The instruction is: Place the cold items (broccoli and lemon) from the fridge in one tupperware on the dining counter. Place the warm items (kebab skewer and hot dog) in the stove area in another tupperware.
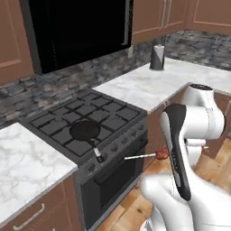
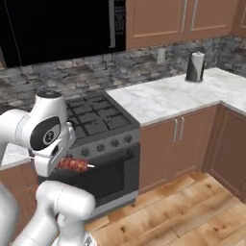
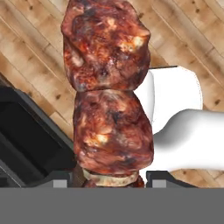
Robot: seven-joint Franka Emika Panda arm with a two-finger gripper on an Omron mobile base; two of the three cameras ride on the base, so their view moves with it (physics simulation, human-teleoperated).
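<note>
Skewer in the tool

The tool (image 3: pixel 107 177) grips the kebab skewer (image 3: pixel 109 92), jaws half closed, over the wood floor (image 3: pixel 35 57) before the oven (image 2: pixel 108 180).

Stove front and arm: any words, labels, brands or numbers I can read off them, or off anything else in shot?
No readable text in any view.
Stove knobs: no legible markings.
Arm: a small round emblem on the dark joint cap, too blurred to read.
Paper towel roll: no label.
Kebab skewer between the gripper fingers: no tag.
</note>
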